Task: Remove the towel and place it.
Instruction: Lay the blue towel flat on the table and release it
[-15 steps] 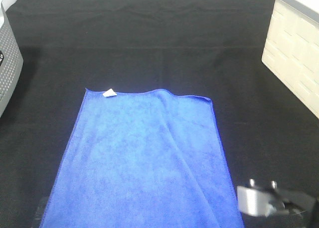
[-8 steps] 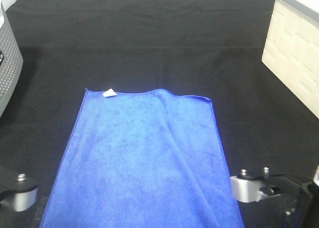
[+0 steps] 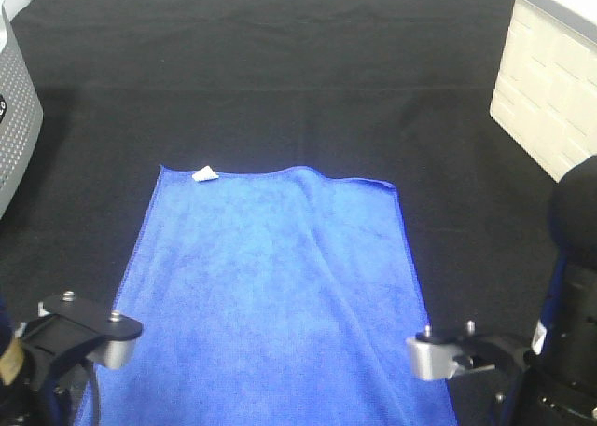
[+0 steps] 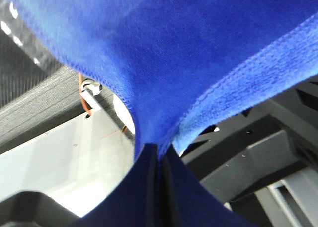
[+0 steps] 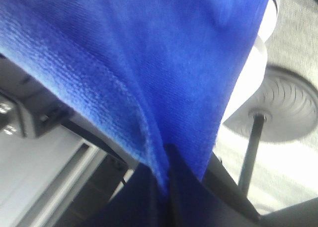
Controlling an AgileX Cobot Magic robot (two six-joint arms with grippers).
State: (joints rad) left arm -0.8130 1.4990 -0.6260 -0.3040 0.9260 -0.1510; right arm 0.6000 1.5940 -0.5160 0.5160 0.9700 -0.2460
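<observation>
The royal-blue towel [image 3: 270, 286] lies flat on the black table cloth [image 3: 280, 72], its white tag [image 3: 204, 173] at the far left corner. Its near edge runs out of the exterior view. In the left wrist view my left gripper [image 4: 158, 152] is shut on a pinched fold of the towel [image 4: 164, 53]. The right wrist view shows my right gripper [image 5: 169, 157] likewise shut on the hemmed edge of the towel [image 5: 139, 53]. In the exterior view the left arm's wrist [image 3: 89, 337] and the right arm's wrist [image 3: 452, 353] show, at the towel's near corners.
A grey perforated container [image 3: 14, 118] stands at the left edge. A cream box [image 3: 550, 100] stands at the right. Black cloth stretches behind the towel to the table's far edge. Below the held edge the wrist views show metal frame parts and floor.
Both arms have moved into the bottom of the exterior view, the left one newly appearing and the right one shifting left. The towel's far edge has not moved.
</observation>
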